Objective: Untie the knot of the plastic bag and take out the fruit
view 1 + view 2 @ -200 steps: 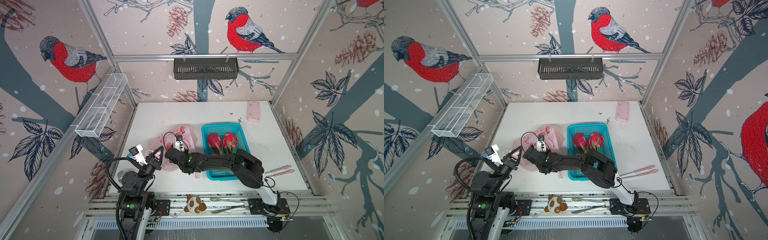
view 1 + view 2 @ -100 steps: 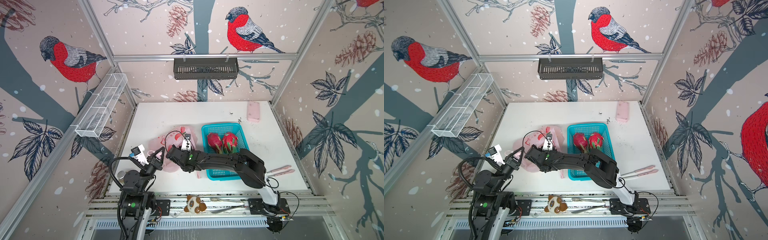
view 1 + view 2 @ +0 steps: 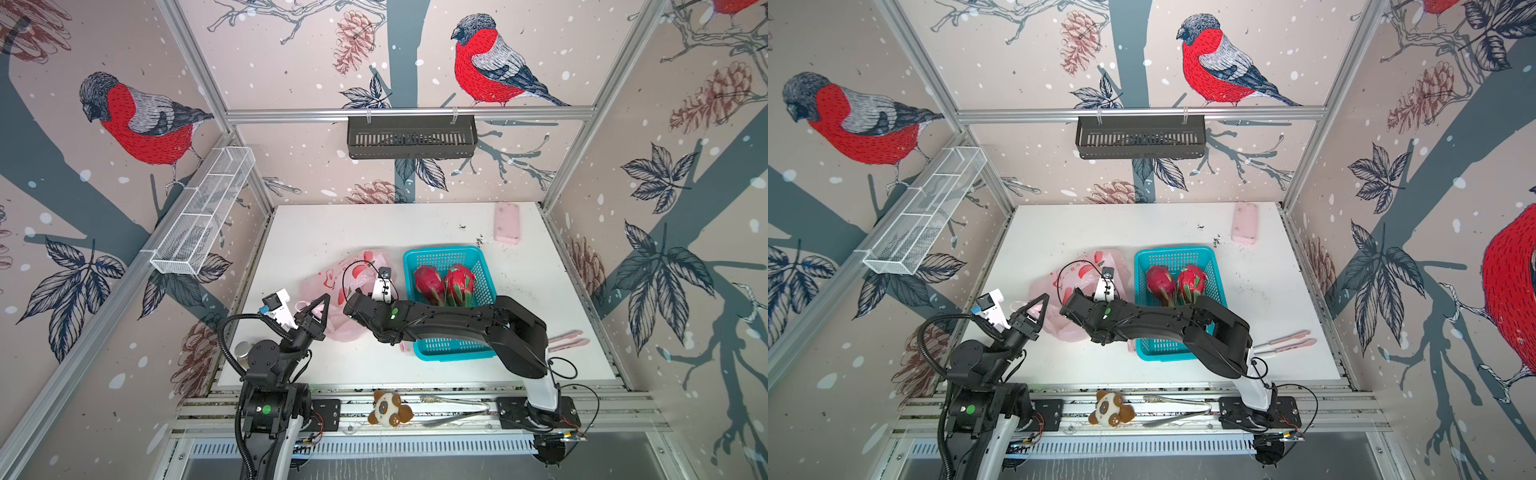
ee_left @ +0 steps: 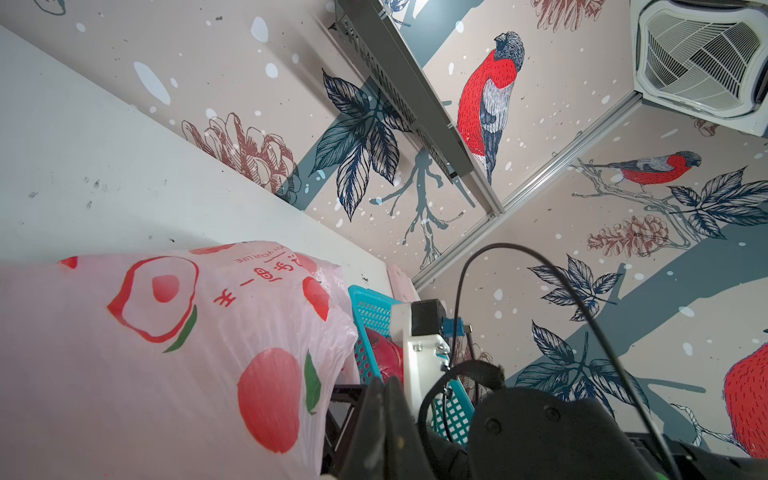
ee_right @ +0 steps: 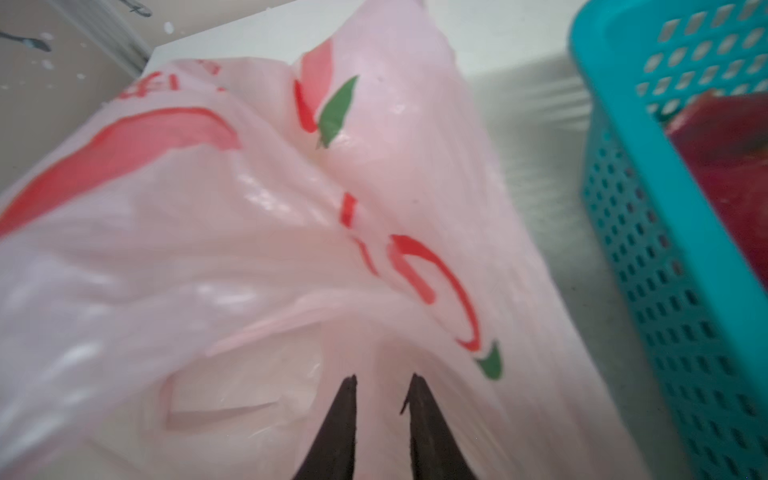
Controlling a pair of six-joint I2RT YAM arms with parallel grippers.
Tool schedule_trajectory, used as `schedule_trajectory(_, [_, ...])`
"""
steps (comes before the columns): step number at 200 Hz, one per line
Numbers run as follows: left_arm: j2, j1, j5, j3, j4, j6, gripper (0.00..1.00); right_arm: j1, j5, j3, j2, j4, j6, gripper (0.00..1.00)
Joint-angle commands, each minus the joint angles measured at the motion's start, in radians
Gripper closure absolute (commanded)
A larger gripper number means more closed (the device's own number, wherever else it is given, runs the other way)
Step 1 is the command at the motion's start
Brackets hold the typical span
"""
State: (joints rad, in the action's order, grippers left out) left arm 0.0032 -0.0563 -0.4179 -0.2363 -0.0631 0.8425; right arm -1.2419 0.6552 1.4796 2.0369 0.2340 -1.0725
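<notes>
Left jaws shut, my right jaws ajar at the plastic bag [image 3: 328, 276]; two fruit [image 3: 430, 284] in the basket [image 3: 440, 257], others probably left.

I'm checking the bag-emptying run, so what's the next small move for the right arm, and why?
Probably ease the right gripper forward into the mouth of the plastic bag: its slightly parted jaws sit right at the opening, the left gripper seems to pinch the bag's edge, and two dragon fruits already lie in the basket.
</notes>
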Motion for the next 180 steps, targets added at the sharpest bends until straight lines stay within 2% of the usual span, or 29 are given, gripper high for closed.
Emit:
schedule_trajectory(1, [-0.002, -0.001, -0.02, -0.005, 0.045, 0.029, 1.0, -0.005, -0.109, 0.016, 0.01, -0.149, 0.107, 0.76])
schedule_trajectory(30, [-0.002, -0.001, -0.044, -0.005, 0.051, 0.052, 1.0, 0.01, -0.202, 0.083, 0.08, -0.216, 0.155, 0.76])
schedule_trajectory(56, [-0.002, -0.001, -0.064, -0.009, 0.063, 0.08, 1.0, 0.026, -0.202, 0.155, 0.162, -0.231, 0.138, 0.76])
schedule_trajectory(89, [-0.002, -0.002, -0.083, -0.043, 0.05, 0.094, 1.0, 0.033, -0.062, 0.189, 0.206, -0.203, 0.063, 0.76])
schedule_trajectory(130, [-0.003, -0.002, -0.085, -0.079, 0.016, 0.08, 1.0, 0.033, 0.107, 0.214, 0.184, 0.024, -0.093, 0.74])
schedule_trajectory(155, [-0.002, -0.002, -0.083, -0.071, 0.019, 0.081, 1.0, 0.039, 0.154, 0.191, 0.164, 0.122, -0.178, 0.72])
schedule_trajectory(180, [-0.002, -0.004, -0.091, -0.063, 0.012, 0.08, 1.0, 0.056, 0.149, 0.156, 0.148, 0.135, -0.215, 0.71])
